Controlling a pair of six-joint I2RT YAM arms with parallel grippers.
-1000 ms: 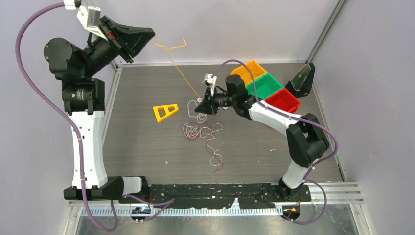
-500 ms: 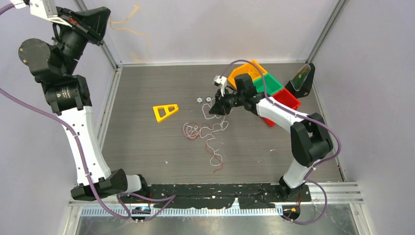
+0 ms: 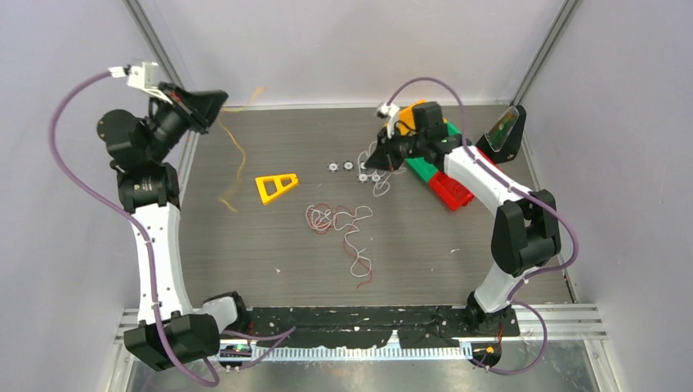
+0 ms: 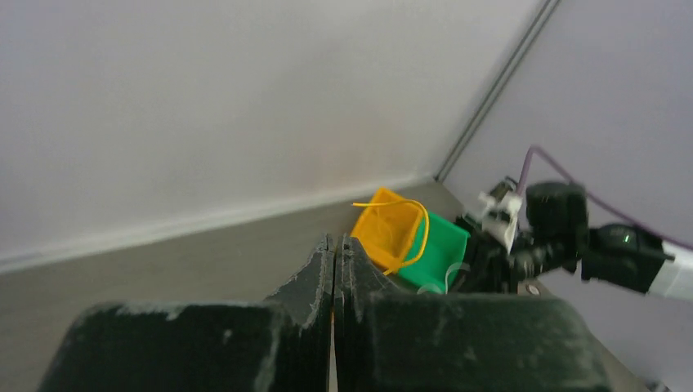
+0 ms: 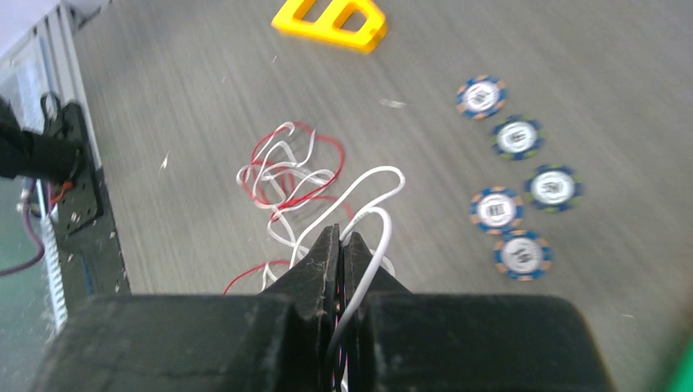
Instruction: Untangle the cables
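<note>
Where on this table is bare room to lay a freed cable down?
Bare: near left, between yellow triangle and front edge; near right, beside the red-and-white tangle. Crowded: far right, around chips, bins and right gripper.

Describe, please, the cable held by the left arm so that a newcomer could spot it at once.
Look to the far left corner of the grey wood-grain table, where the left gripper is shut. A thin yellow-orange cable dangles from it. Unlike the tangled red and white cables mid-table, it hangs alone, a single strand.

Yellow triangle (image 3: 275,186) left of chips (image 3: 347,167); green bin (image 4: 445,245), red bin (image 3: 451,190) right.
</note>
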